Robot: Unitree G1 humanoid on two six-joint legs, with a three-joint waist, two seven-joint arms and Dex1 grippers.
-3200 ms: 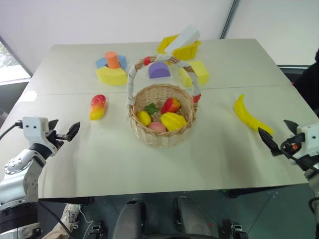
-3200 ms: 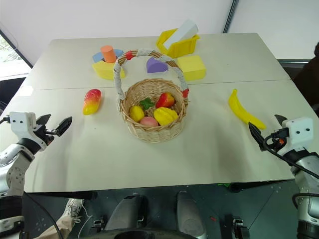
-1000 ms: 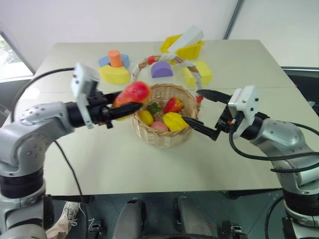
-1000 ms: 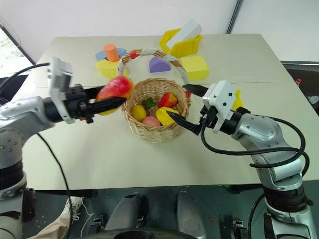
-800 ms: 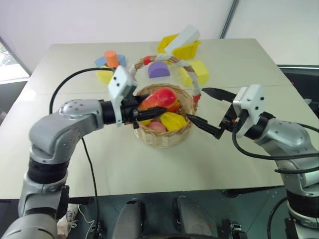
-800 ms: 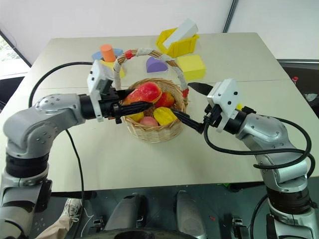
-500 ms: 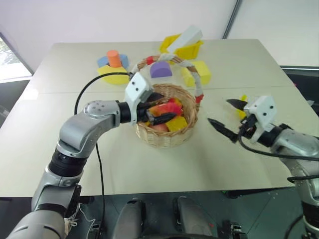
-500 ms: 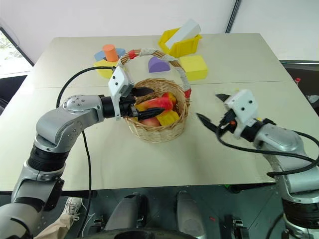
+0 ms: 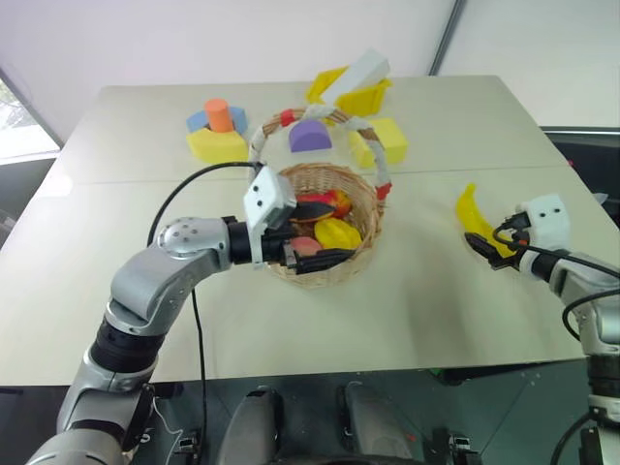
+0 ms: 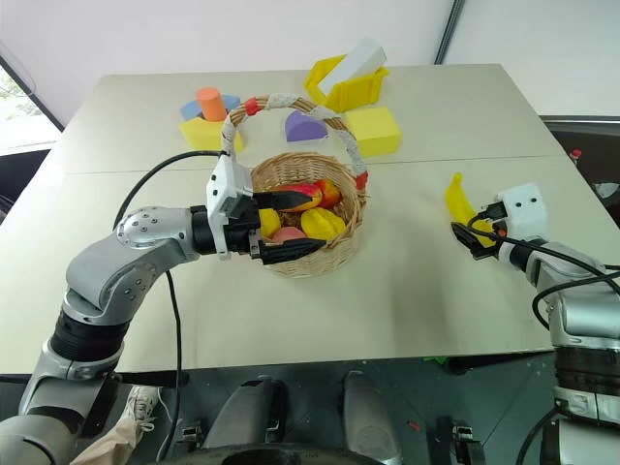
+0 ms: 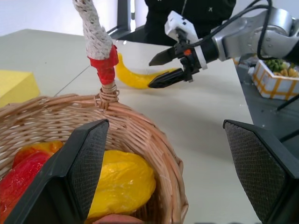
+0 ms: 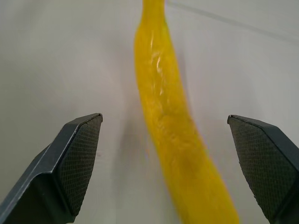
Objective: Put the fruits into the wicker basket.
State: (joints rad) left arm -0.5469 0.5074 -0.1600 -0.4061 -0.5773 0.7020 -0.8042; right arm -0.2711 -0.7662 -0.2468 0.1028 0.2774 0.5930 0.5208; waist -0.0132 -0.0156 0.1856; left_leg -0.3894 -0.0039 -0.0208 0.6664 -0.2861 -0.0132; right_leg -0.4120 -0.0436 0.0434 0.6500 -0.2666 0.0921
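Observation:
The wicker basket (image 9: 339, 273) stands mid-table with several fruits inside. The red-and-yellow mango (image 10: 295, 196) lies in it beside a yellow fruit (image 9: 339, 232) and a pink one (image 9: 305, 245). My left gripper (image 9: 325, 232) reaches level into the basket from the left, open, holding nothing; one finger is over the fruits and the other by the near rim. The banana (image 9: 472, 215) lies on the table at the right. My right gripper (image 10: 465, 237) is open at the banana's near end, and in the right wrist view the banana (image 12: 163, 116) runs between its fingers (image 12: 79, 158).
Pastel foam blocks sit at the back: a yellow tray (image 9: 363, 97), a purple arch (image 9: 310, 136), a yellow block (image 9: 389, 140) and a blue, orange and yellow stack (image 9: 218, 131). The table's right edge is close behind my right gripper.
My left gripper carried the mango rightward into the basket and opened; the mango now lies among the fruits. My right gripper, still open, swung right and down to the banana.

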